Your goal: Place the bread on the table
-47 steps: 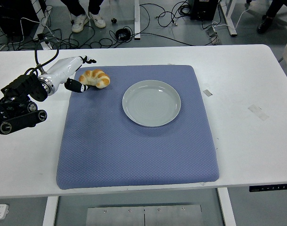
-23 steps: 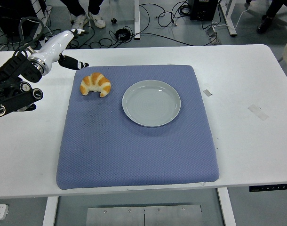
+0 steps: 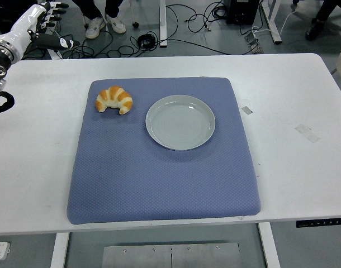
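Note:
A golden croissant [image 3: 114, 99] lies on the blue mat [image 3: 159, 167] near its far left corner, just left of the grey plate [image 3: 180, 121], which has nothing on it. My left hand [image 3: 45, 19] is raised at the picture's top left corner, well away from the bread, with its fingers spread and nothing in them. The right arm does not show.
The white table [image 3: 293, 111] carries the mat and two bits of tape [image 3: 307, 133] on the right. Beyond the far edge are floor cables [image 3: 187, 22] and a person's shoes [image 3: 106, 23].
My left hand let go of the croissant at the mat's far left corner, then drew back up and to the left. The croissant settled on the mat.

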